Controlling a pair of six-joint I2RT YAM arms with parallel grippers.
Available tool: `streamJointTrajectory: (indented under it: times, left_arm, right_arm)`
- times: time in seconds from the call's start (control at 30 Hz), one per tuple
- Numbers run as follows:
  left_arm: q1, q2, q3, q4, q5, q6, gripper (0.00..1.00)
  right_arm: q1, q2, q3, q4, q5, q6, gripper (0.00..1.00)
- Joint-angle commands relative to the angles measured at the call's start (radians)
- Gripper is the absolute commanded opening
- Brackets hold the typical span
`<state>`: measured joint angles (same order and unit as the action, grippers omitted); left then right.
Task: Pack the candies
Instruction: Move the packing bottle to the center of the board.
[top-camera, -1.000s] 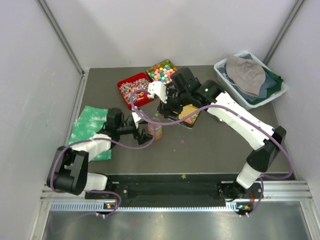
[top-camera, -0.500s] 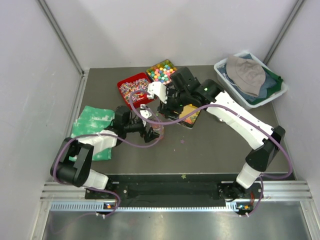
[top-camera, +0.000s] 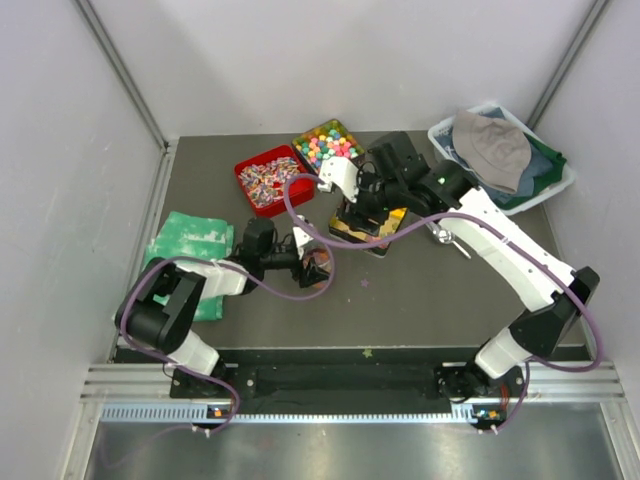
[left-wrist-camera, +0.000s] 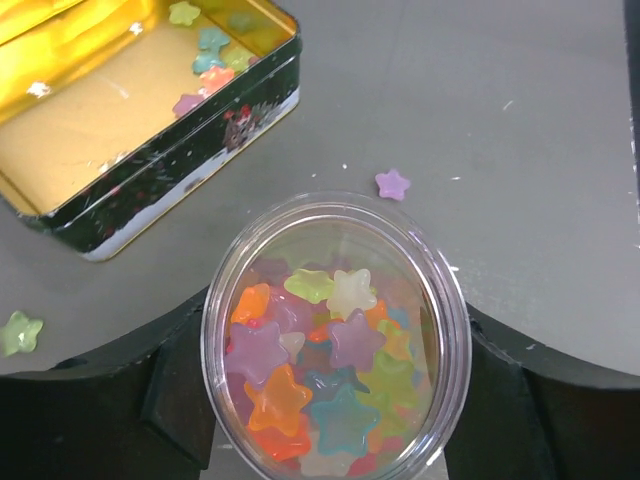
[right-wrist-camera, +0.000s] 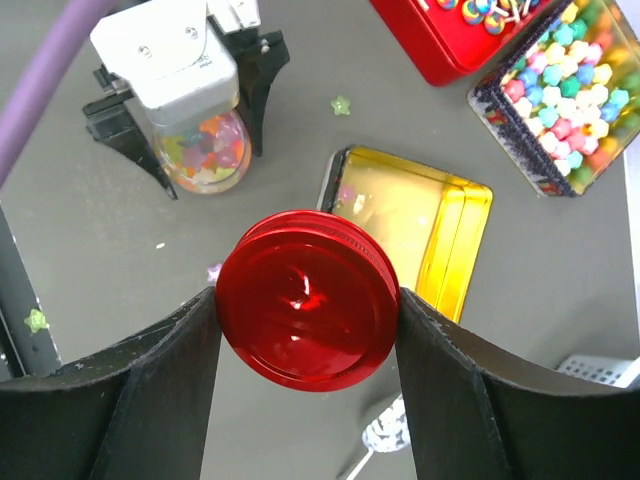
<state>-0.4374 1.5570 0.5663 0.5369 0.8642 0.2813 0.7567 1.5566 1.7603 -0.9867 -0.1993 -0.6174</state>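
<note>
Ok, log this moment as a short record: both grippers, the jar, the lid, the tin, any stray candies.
left gripper: fingers against both sides of the clear jar, which stands upright on the table
clear jar: lid off, holds a heap of star candies
right gripper: shut on the red lid, held above the table
gold tin: open, a few more at one end
strays: purple star close to the jar, green star farther off
</note>
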Motion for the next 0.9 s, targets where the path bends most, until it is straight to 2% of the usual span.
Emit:
streamJointTrajectory:
  times: [0.0,0.07,0.13,0.53,0.57,0.6,0.67,0.7,0.87]
  left_arm:
    - [-0.020,0.028,-0.011,0.109,0.068,-0.063,0.63]
    - [-0.035,0.047,-0.011,0.153,0.070,-0.088,0.58]
    - [-0.049,0.067,-0.016,0.223,0.076,-0.111,0.57]
    - [-0.218,0.259,0.075,0.535,0.030,-0.307,0.57]
    - [-0.230,0.271,0.079,0.554,0.027,-0.332,0.61]
    - [-0.231,0.273,0.078,0.583,0.022,-0.338,0.69]
    - [-0.233,0.273,0.072,0.603,0.013,-0.344,0.73]
    - [-0.233,0.270,0.069,0.601,0.007,-0.338,0.80]
    - [-0.233,0.249,0.053,0.563,0.004,-0.295,0.99]
  right_arm:
    - [-0.013,-0.050,-0.038,0.011,-0.008,-0.002,0.54]
    - [-0.017,-0.058,-0.058,0.013,-0.017,-0.005,0.54]
    - [-0.022,-0.075,-0.087,0.014,-0.017,-0.011,0.54]
    - [-0.089,-0.147,-0.176,-0.006,-0.054,-0.019,0.55]
    - [-0.089,-0.154,-0.185,-0.013,-0.066,-0.021,0.55]
    - [-0.088,-0.156,-0.202,-0.018,-0.075,-0.022,0.55]
    - [-0.088,-0.156,-0.216,-0.032,-0.092,-0.030,0.55]
    - [-0.089,-0.158,-0.226,-0.033,-0.095,-0.033,0.55]
    - [-0.089,-0.153,-0.220,-0.055,-0.109,-0.042,0.55]
